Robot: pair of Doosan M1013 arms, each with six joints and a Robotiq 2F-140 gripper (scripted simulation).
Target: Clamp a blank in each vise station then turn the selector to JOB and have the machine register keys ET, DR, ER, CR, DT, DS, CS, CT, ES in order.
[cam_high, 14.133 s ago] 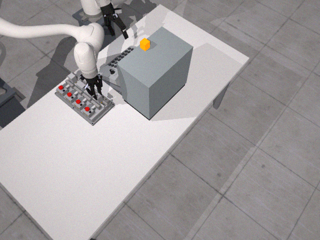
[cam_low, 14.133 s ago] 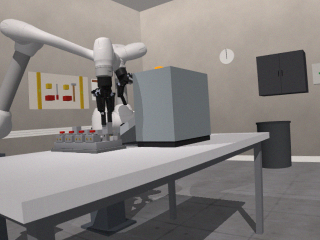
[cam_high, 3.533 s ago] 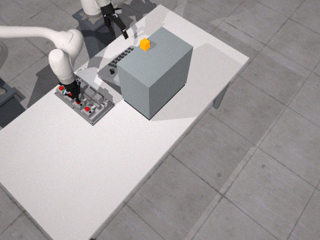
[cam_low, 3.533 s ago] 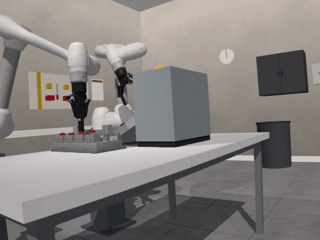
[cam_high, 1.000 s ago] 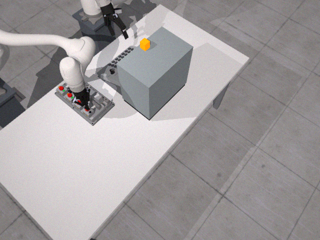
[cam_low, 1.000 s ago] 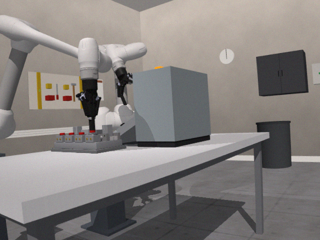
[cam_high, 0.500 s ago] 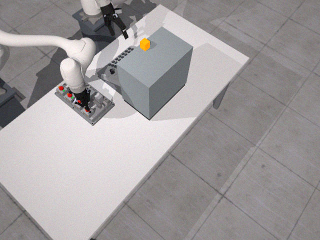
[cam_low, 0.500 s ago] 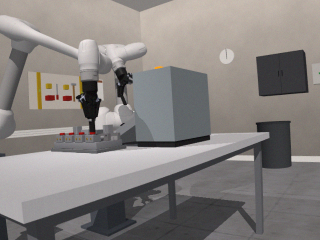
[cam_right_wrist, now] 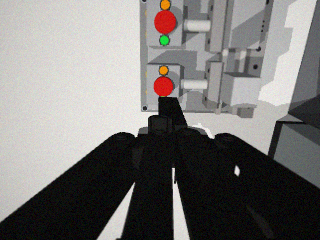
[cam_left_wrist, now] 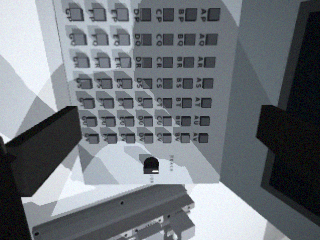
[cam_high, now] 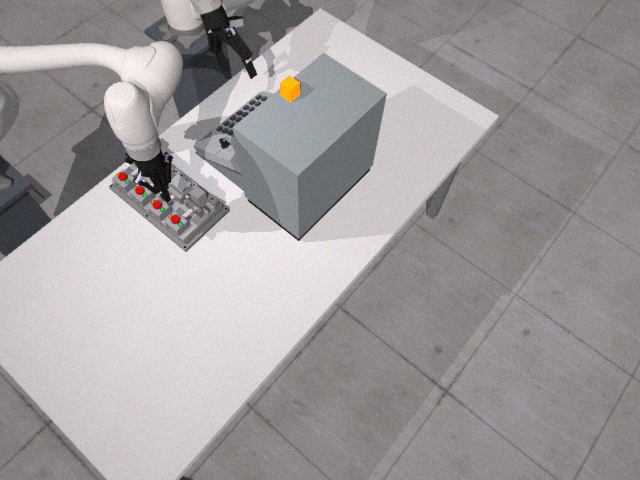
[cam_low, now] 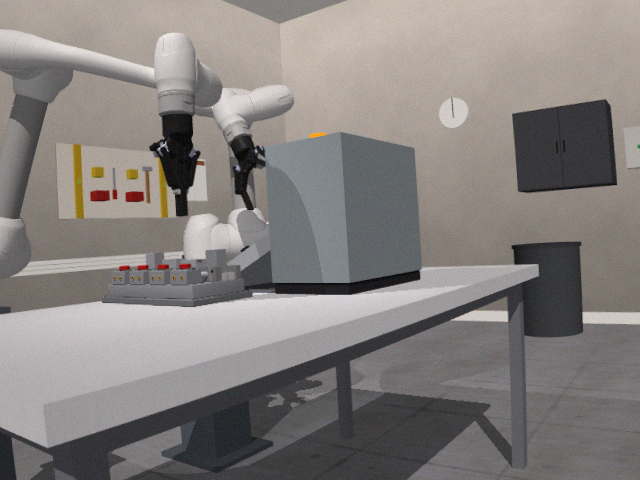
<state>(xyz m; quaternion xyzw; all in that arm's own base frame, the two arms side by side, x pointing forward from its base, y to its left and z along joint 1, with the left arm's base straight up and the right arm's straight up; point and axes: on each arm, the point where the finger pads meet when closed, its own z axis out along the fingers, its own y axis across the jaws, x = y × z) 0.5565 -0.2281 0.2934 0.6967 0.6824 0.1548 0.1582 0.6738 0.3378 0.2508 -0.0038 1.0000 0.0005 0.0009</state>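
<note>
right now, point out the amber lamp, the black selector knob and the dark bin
Amber cube-shaped lamp (cam_high: 290, 89) (cam_low: 317, 135): top view, its middle; exterior view, its visible upper part.
Black selector knob (cam_high: 223, 143) (cam_left_wrist: 151, 164): top and left wrist views, its middle.
Dark grey round bin (cam_low: 550, 290): exterior view, its side wall.

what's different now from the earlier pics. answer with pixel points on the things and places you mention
The right pincer (cam_high: 166, 198) (cam_low: 181, 214) (cam_right_wrist: 167, 112), open over the fixture earliest on, is now shut and has just lifted off the end red knob (cam_high: 175, 219) (cam_low: 184, 266) (cam_right_wrist: 163, 86). Green lamps (cam_high: 180, 224) (cam_right_wrist: 164, 40) now show at all four stations. The left pincer (cam_high: 238, 74) (cam_low: 250, 206) (cam_left_wrist: 169, 122) and cabinet (cam_high: 310, 118) (cam_low: 310, 217) stayed put.
</note>
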